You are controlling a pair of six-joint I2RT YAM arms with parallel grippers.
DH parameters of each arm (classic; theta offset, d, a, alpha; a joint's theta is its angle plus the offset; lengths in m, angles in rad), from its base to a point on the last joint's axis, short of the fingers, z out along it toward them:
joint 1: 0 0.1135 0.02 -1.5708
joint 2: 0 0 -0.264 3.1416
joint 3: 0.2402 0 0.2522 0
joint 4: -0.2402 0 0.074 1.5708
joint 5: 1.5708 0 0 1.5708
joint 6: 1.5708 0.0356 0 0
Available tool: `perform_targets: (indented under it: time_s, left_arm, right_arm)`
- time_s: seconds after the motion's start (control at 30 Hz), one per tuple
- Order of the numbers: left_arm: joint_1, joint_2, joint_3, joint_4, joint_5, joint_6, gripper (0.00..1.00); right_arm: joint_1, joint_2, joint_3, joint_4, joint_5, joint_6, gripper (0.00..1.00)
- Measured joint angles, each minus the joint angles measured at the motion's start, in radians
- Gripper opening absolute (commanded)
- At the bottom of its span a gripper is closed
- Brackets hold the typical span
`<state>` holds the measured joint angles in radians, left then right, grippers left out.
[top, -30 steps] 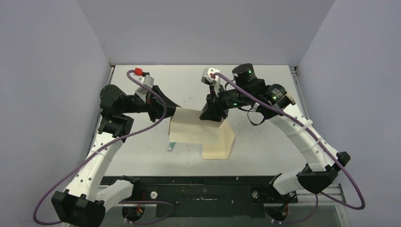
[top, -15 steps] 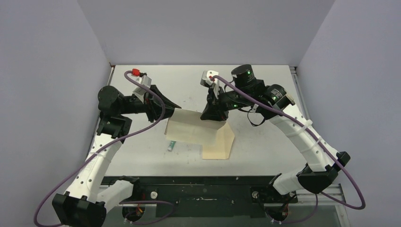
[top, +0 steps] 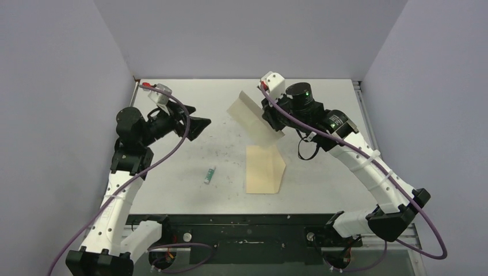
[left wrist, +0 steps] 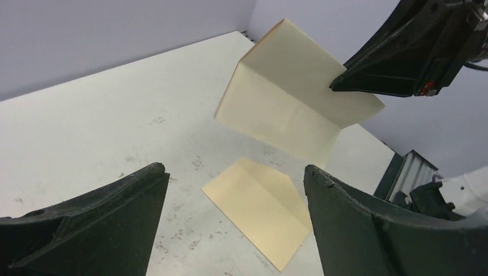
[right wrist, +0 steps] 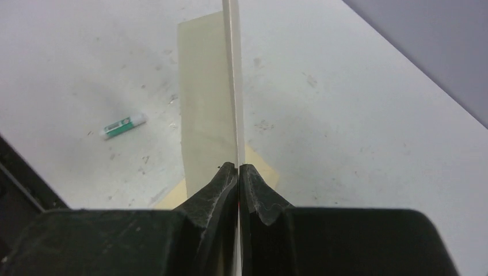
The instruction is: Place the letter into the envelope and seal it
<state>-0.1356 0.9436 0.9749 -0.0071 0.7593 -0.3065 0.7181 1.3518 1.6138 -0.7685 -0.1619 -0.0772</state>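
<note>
The right gripper (top: 270,119) was pinched tight on one edge of the letter (top: 248,115) and held it in the air, clear of the table (top: 190,164). From the right wrist camera the sheet ran edge-on straight out of the closed jaws. The letter was a pale sheet with a fold across it (both panels showed in the left wrist view), tilted rather than flat. The envelope (top: 263,171) lay flat on the table at about 6 o'clock from the letter, apart from it. The left gripper (top: 198,123) sat at 9 o'clock from the letter, well apart, its jaws spread wide and holding nothing. A small green-and-white tube (top: 209,175) lay at 9 o'clock from the envelope.
</note>
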Motion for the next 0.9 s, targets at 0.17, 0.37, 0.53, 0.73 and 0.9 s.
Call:
perform_targets:
  time_s: [0.17,0.37,0.53,0.73,0.9]
  left_arm:
    - [-0.002,0.014,-0.006,0.02,-0.075,-0.136,0.9]
    - [-0.053,0.031,-0.133,0.301,-0.151,-0.495,0.92]
    - [-0.103,0.123,-0.136,0.461,-0.196,-0.684,0.93]
    - [-0.127,0.141,-0.121,0.552,-0.206,-0.75,0.83]
    - [-0.082,0.15,-0.079,0.601,-0.176,-0.792,0.61]
  right_arm:
    - [-0.008,-0.008,-0.058,0.124,0.162,0.103,0.05]
    - [-0.01,-0.024,-0.109,0.335,0.163,0.33,0.05]
    - [-0.01,-0.002,-0.121,0.549,0.072,0.545,0.05]
    - [-0.01,0.034,-0.121,0.689,-0.034,0.697,0.05]
    - [-0.01,0.047,-0.121,0.774,-0.102,0.8,0.05]
